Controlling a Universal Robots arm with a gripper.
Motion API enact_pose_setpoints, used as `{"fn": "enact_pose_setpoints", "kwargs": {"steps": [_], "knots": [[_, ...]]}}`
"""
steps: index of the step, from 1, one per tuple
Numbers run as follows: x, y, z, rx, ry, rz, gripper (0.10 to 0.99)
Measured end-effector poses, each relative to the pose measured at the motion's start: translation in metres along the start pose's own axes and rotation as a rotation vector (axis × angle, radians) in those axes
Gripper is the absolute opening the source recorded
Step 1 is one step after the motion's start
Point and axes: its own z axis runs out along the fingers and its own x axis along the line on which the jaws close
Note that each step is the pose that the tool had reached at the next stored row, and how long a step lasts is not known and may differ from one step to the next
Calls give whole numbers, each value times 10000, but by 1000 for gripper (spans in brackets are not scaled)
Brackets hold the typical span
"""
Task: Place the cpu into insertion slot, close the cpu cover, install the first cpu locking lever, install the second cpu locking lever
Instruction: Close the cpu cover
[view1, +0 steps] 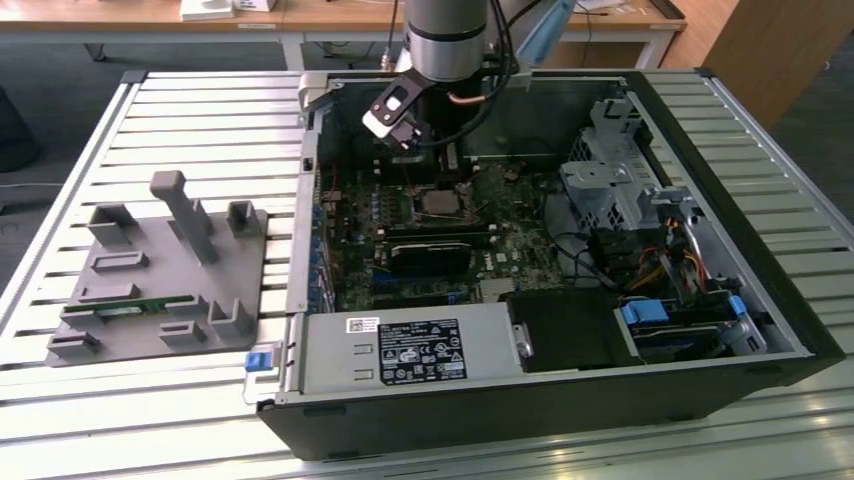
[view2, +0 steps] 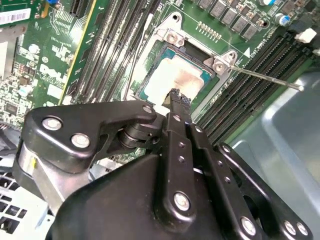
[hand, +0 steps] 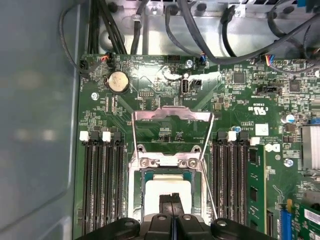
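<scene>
The gripper (view2: 175, 95) hides part of the cpu (view2: 172, 75); whether its tips touch the chip cannot be told. Its fingers are pressed together with nothing between them. The cpu sits in the insertion slot (view2: 194, 50), inside the open computer case (view1: 534, 420). The cpu cover (hand: 172, 116) stands swung open. One locking lever (view2: 265, 77) juts free over the memory slots (view2: 240, 100). At the exterior view's left, a grey fixture (view1: 134, 270) carries a green strip (view1: 134, 308).
</scene>
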Motion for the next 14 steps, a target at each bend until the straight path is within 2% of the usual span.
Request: {"fn": "enact_pose_setpoints", "kwargs": {"steps": [5,11,14], "knots": [[-1,10,-124,10,-2,0,106],[-3,28,-365,11,5,0,106],[-19,32,-405,10,55,3,106]]}}
